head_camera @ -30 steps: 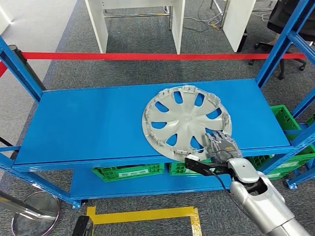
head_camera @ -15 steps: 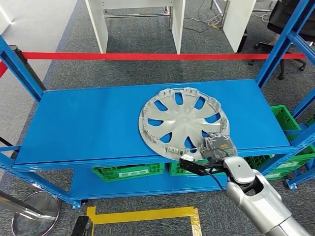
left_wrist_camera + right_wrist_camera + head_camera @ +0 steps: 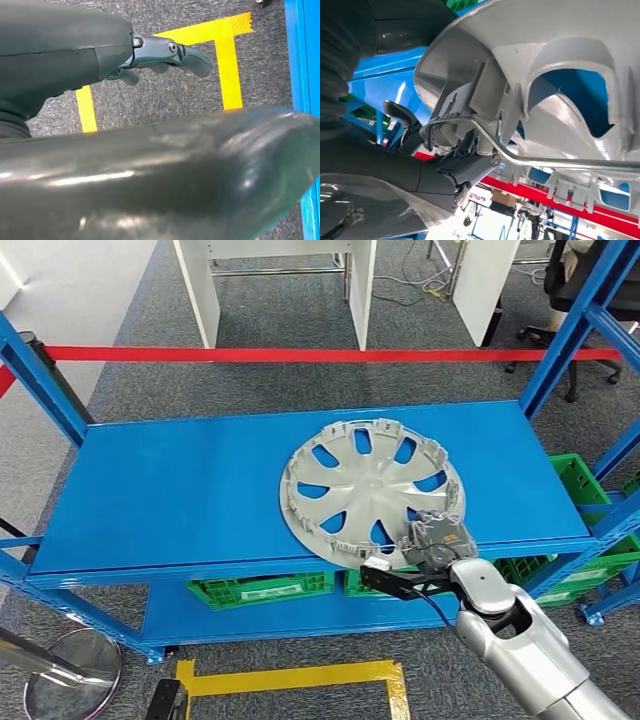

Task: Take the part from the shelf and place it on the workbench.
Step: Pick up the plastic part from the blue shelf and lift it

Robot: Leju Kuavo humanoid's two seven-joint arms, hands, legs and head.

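The part is a silver hubcap [image 3: 370,490] lying inner side up on the blue shelf [image 3: 189,480], right of the middle, its near rim reaching the shelf's front edge. My right hand [image 3: 438,535] grips that rim at its near right side. In the right wrist view the dark fingers [image 3: 448,165] curl around the rim of the hubcap [image 3: 554,55] beside its wire ring. My left hand [image 3: 166,52] hangs over the carpet with its fingers stretched out and nothing in them.
Blue uprights [image 3: 38,380] [image 3: 573,325] stand at both shelf ends. Green crates [image 3: 260,590] sit on the lower level and another [image 3: 581,485] at the right. A red tape [image 3: 302,354] runs behind, and yellow tape [image 3: 290,677] marks the floor in front.
The hubcap has slid a little to the left and turned slightly in my right hand's grip. The hand moved left with it.
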